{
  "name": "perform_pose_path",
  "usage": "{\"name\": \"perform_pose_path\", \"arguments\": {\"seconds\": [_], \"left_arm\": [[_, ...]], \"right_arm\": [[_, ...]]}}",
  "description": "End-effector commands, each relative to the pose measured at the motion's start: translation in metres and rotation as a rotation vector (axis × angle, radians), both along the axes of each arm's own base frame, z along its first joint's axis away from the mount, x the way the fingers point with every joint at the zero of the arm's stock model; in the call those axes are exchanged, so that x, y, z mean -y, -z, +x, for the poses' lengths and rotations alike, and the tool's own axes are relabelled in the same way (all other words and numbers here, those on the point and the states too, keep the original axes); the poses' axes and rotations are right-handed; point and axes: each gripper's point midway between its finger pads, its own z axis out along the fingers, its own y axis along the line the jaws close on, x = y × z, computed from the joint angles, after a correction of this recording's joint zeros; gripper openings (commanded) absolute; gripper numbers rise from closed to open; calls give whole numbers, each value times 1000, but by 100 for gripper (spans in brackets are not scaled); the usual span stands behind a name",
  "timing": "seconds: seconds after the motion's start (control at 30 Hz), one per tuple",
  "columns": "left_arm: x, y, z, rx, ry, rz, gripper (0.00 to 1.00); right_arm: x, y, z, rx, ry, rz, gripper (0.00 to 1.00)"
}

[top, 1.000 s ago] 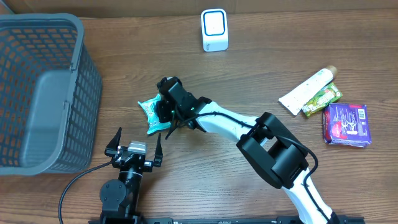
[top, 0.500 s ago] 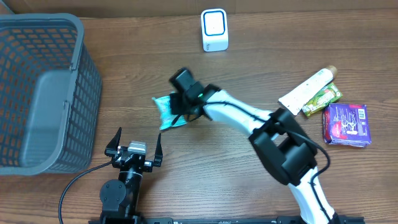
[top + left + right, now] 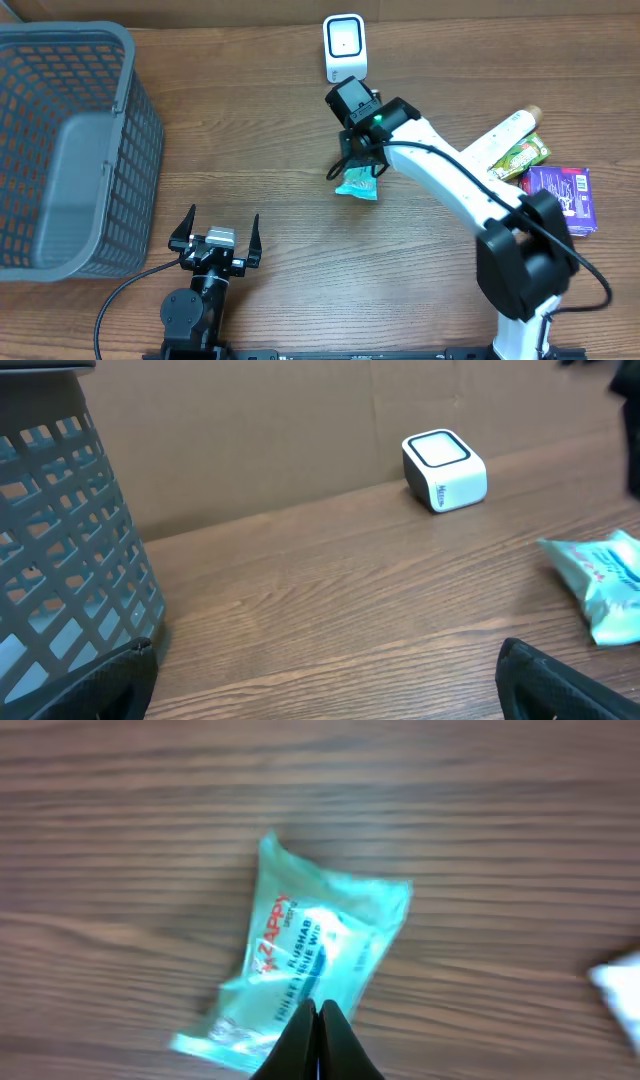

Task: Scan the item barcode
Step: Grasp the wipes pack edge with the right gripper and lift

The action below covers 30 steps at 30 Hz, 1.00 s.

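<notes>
Right gripper (image 3: pixel 318 1017) pinched tight on edge of teal plastic wipes packet (image 3: pixel 357 183), near white boxy scanner (image 3: pixel 345 47), not touching. Left gripper (image 3: pixel 222 222) spread wide near table front edge, well apart from packet, beside grey mesh basket (image 3: pixel 60 150).

The right arm (image 3: pixel 446 180) is white with big black joints, and a thin black cable (image 3: pixel 470 172) runs back from its jaws. The left arm (image 3: pixel 195 305) is black with pointy jaws.
</notes>
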Motion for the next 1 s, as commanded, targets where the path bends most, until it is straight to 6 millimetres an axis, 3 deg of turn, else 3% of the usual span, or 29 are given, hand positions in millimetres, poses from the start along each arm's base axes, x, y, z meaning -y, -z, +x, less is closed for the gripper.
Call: {"name": "perform_pose_path", "arguments": {"seconds": [0.0,0.1,0.23,0.33,0.47,0.63,0.77,0.97], "left_arm": [[-1,1,0,-1,-6,-3,100],[-1,1,0,-1,-6,-3,99],[-1,1,0,-1,-6,-3,100],[-1,1,0,-1,-6,-3,100],[-1,1,0,-1,-6,-3,100],[-1,1,0,-1,-6,-3,100],[-1,1,0,-1,-6,-3,100],[-1,1,0,-2,-6,-3,100]], "right_arm": [[19,-17,6,100,14,-145,4],[16,-18,7,109,10,-140,7],[-6,-10,1,59,-29,-30,41],[-25,2,-3,9,-82,36,51],[-43,26,-17,-56,-211,11,53],[-62,49,-36,-63,-423,-152,57],[-61,58,-37,-41,-466,-261,64],[-39,79,-35,-73,-464,-405,64]]}}
